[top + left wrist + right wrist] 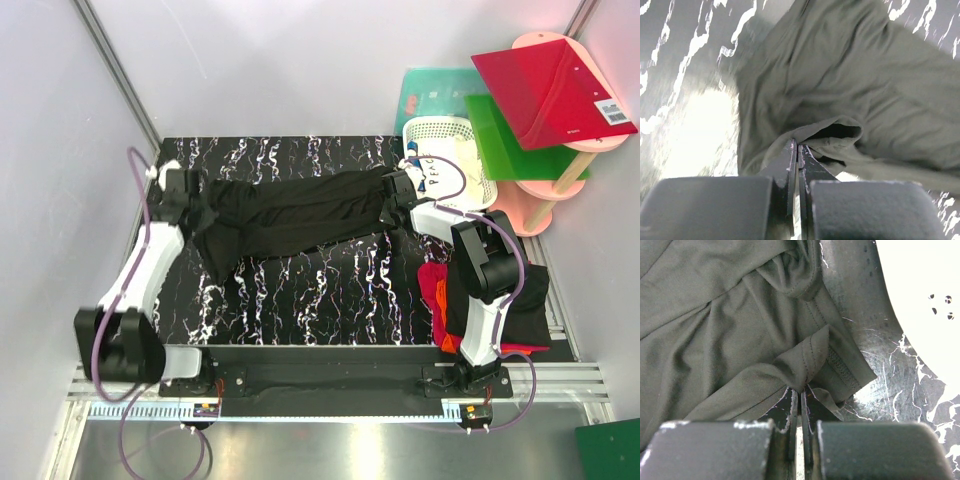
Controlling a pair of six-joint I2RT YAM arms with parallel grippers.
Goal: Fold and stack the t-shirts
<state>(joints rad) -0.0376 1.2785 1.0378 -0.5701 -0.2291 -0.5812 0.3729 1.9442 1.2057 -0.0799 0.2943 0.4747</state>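
A black t-shirt (290,215) lies stretched in a bunched band across the black marbled table (330,290). My left gripper (190,195) holds its left end. In the left wrist view the jaws (797,145) are shut on a fold of the cloth (865,75). At the shirt's right end, my right gripper (398,190) pinches a stitched hem, its jaws (802,389) shut on the fabric (715,315). A pile of other t-shirts sits at the table's right edge behind the right arm: red (432,285), orange (442,312) and black (525,295).
A white lattice basket (445,140) stands at the back right corner, close to the right gripper, and shows as a bright shape (925,300) in the right wrist view. Red (550,90) and green (510,140) flat boards rest on a pink stand (560,180) beyond it.
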